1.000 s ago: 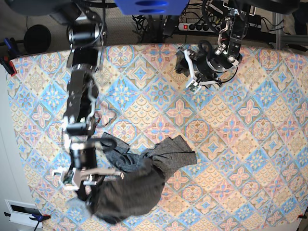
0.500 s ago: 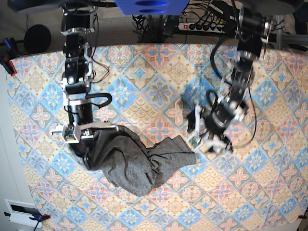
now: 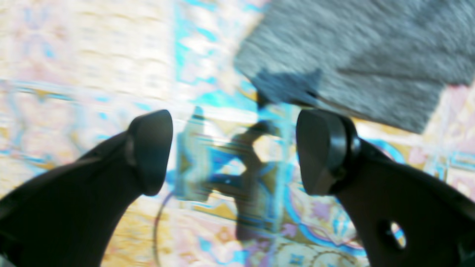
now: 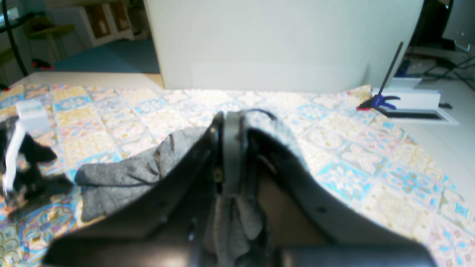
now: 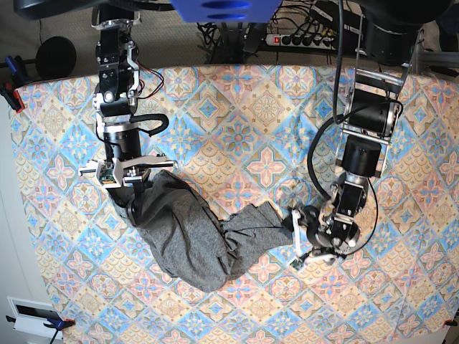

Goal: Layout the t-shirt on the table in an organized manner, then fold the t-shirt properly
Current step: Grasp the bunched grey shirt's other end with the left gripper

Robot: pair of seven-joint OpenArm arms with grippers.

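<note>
The dark-grey t-shirt (image 5: 193, 244) lies bunched on the patterned table (image 5: 237, 136), stretched from upper left to a sleeve end at centre. My right gripper (image 5: 133, 188) is shut on the shirt's upper-left end; in the right wrist view the right gripper (image 4: 231, 148) pinches a grey fold of the t-shirt (image 4: 122, 178). My left gripper (image 5: 295, 244) hovers low just right of the sleeve end. In the left wrist view the left gripper (image 3: 235, 152) is open with nothing between its fingers, above the table (image 3: 92, 55). The edge of the t-shirt (image 3: 352, 55) lies just beyond them.
A power strip (image 5: 297, 39) and cables lie behind the table's far edge. Clamps (image 5: 11, 93) grip the cloth at the left edge, and a blue clamp (image 4: 382, 101) holds a corner. A white box (image 5: 32, 312) sits off the near-left corner.
The right gripper has pulled the shirt's end toward the table's far side, stretching the bundle out. The left arm has swung from the back of the table down to the sleeve end and opened wide.
</note>
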